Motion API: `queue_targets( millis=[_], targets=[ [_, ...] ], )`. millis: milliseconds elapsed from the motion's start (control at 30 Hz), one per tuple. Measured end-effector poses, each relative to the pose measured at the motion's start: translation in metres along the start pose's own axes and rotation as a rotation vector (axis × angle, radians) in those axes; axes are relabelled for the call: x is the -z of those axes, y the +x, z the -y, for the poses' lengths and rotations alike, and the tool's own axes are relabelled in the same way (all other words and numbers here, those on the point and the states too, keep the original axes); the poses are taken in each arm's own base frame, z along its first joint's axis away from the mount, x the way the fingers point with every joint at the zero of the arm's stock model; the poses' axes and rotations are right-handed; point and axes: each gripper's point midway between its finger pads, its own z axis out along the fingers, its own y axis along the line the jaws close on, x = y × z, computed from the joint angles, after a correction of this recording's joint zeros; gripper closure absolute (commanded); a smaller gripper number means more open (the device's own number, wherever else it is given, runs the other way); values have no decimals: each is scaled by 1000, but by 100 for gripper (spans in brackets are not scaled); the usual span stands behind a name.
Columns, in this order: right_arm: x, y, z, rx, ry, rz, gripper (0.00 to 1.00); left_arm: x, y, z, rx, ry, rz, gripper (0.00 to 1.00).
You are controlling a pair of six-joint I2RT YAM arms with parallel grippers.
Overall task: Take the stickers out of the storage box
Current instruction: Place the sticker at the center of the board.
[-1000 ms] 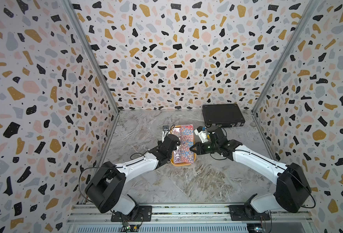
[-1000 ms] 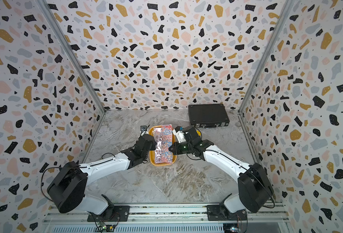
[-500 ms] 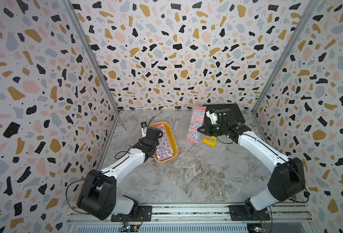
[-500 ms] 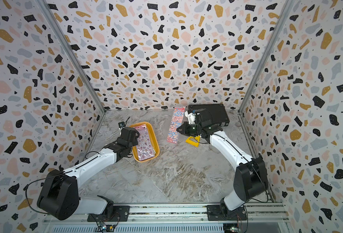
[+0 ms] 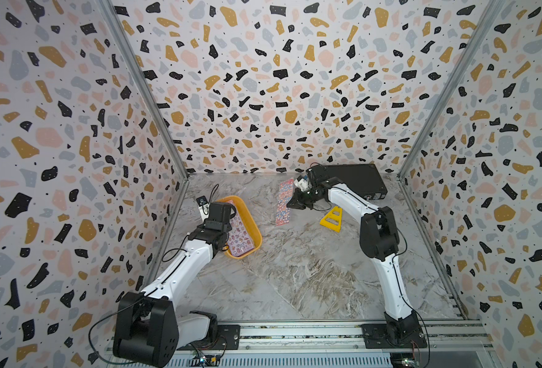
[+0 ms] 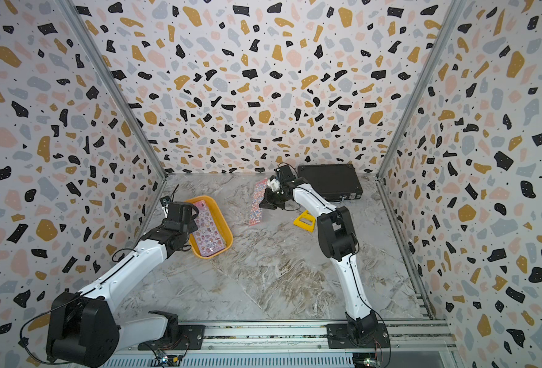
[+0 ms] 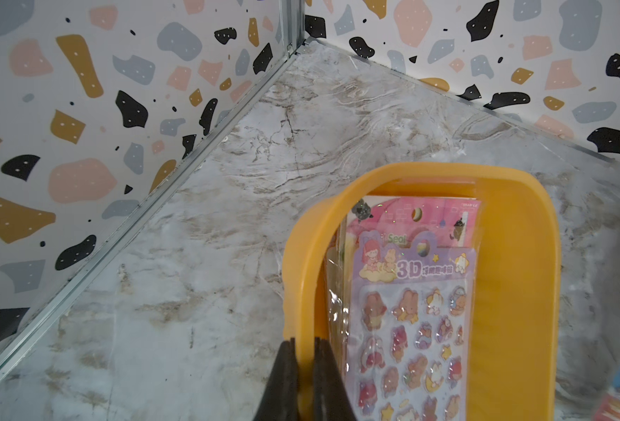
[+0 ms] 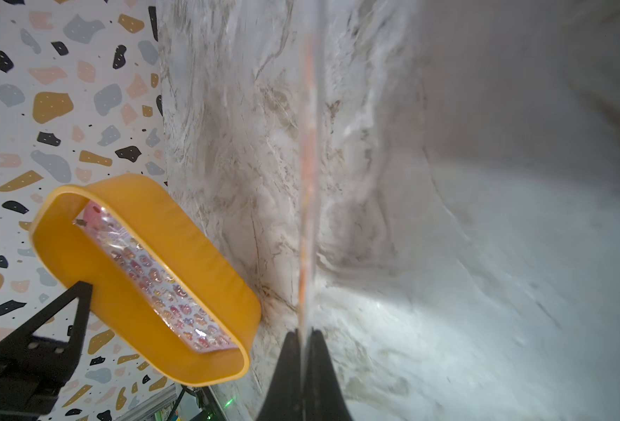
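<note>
The storage box (image 5: 253, 223) (image 6: 224, 220) is a yellow-orange tub at the left of the marble floor, close to the left wall. Stickers (image 5: 239, 235) (image 7: 410, 328) (image 8: 155, 277) lie stacked inside it, a purple sheet of cartoon animals on top. My left gripper (image 7: 304, 344) is shut on the box's long rim, one finger inside and one outside. My right gripper (image 5: 292, 204) (image 8: 304, 333) is shut on one side edge of a red-and-blue sticker sheet (image 5: 285, 202) (image 6: 258, 202) and holds it outside the box, towards the back right. In the right wrist view that sheet (image 8: 306, 182) shows edge-on.
A black case (image 5: 349, 181) lies against the back wall behind my right arm. A yellow triangular piece (image 5: 331, 220) rests on the floor under that arm. The left wall's metal rail (image 7: 191, 156) runs close beside the box.
A second ago both grippers were at the box in mid-floor. My left gripper has since dragged the box left, and my right has carried one sheet out towards the back right.
</note>
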Motion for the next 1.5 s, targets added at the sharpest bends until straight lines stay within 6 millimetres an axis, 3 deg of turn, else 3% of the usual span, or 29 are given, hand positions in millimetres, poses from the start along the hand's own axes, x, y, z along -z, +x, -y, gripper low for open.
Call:
queue_targets(
  millis=[267, 400, 600, 1067, 1233, 1500],
  targets=[
    [-55, 3, -13, 37, -27, -85, 100, -1, 6, 0, 1, 12, -23, 100],
    [-69, 12, -1, 12, -20, -123, 99, -1, 7, 2, 2, 22, -29, 100],
    [-88, 20, 22, -18, -11, -162, 84, -1, 9, 5, 4, 41, -39, 100],
    [-83, 2, 20, 13, -2, -100, 59, -2, 16, 14, 11, 97, -69, 100],
    [-74, -5, 22, 8, 51, -51, 44, -1, 17, 19, 14, 126, -70, 100],
    [-45, -11, 49, -57, 178, 23, 42, 2, 20, 29, -18, 160, -75, 100]
  ],
)
